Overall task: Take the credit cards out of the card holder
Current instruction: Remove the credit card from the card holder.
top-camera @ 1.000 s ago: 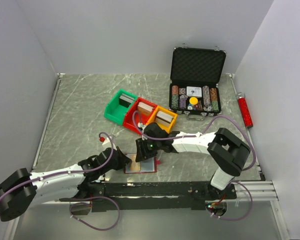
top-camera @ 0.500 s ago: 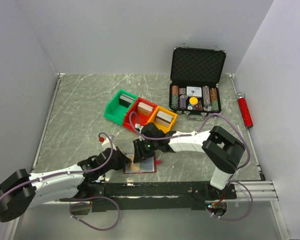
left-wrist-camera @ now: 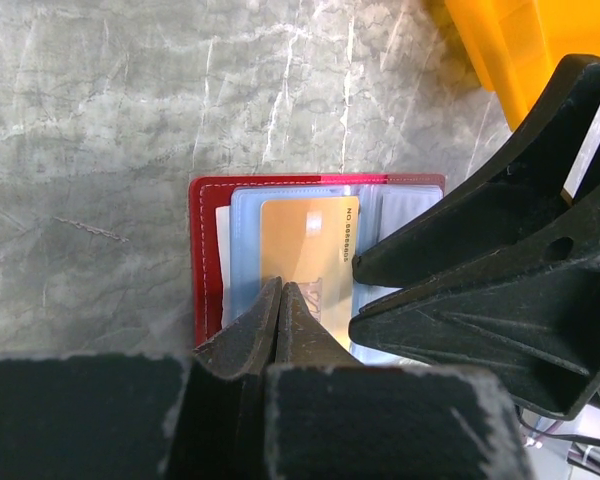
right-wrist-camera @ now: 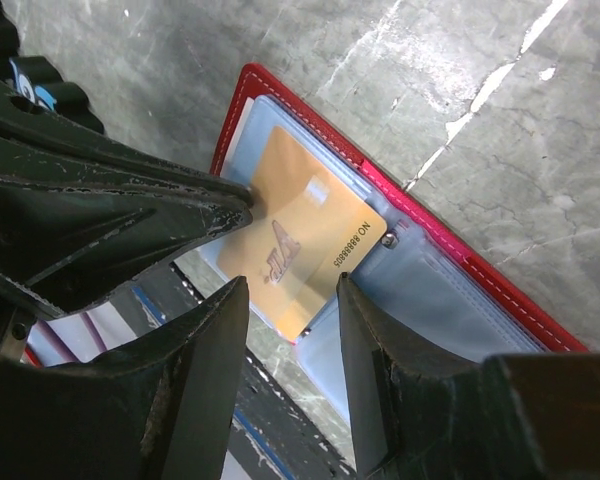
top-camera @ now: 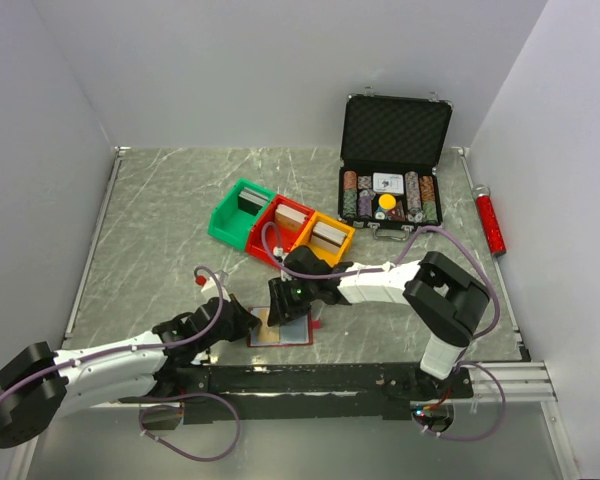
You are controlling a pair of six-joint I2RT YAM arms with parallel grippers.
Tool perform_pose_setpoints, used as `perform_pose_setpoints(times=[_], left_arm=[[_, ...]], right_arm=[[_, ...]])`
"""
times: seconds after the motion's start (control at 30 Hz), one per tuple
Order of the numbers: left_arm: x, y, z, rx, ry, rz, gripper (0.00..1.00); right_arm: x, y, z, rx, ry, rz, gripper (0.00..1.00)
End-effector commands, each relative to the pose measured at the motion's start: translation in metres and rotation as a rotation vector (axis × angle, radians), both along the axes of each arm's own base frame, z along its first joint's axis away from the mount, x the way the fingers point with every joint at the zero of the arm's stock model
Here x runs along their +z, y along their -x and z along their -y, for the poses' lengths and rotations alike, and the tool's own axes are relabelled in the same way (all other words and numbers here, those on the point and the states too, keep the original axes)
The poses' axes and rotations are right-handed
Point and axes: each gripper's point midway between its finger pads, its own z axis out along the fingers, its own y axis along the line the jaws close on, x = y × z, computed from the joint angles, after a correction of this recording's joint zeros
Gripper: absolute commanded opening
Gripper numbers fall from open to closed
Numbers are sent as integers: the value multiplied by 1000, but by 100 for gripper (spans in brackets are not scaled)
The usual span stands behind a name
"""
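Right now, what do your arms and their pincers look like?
The left arm and right arm are white tubes with chunky black joints, trailed by looping mauve cables. The left end effector and right end effector each have two scuffed black wedge-shaped fingers.

Open card holder (top-camera: 285, 335) at near table (top-camera: 160, 230) edge.
I see the right gripper (top-camera: 288, 302) above it, the left gripper (top-camera: 246, 319) at its left side.

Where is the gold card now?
Left wrist view, centre: the gold card lies in the open red card holder, at the left tool's shut tip.
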Motion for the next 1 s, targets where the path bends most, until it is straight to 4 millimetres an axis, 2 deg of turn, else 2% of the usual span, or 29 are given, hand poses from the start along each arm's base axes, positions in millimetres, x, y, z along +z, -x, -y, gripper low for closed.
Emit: perform_pose_setpoints(times=[0.0, 0.33, 0.47, 0.5, 0.67, 0.97], left_arm=[[-19, 6, -16, 33, -63, -47, 1], [-18, 7, -19, 59, -39, -46, 1], [-19, 6, -21, 68, -43, -46, 1], [-19, 6, -20, 68, -44, -47, 0], [-20, 7, -21, 69, -43, -54, 1], [-25, 7, -22, 84, -61, -75, 1]], right_arm=[[-10, 4, 10, -27, 21, -34, 49], [-15, 4, 13, -60, 25, -61, 49], [-16, 6, 11, -60, 19, -81, 44], [-18, 8, 12, -62, 22, -95, 40], [-13, 5, 6, -81, -30, -96, 34], [-2, 5, 5, -129, -145, -112, 34]])
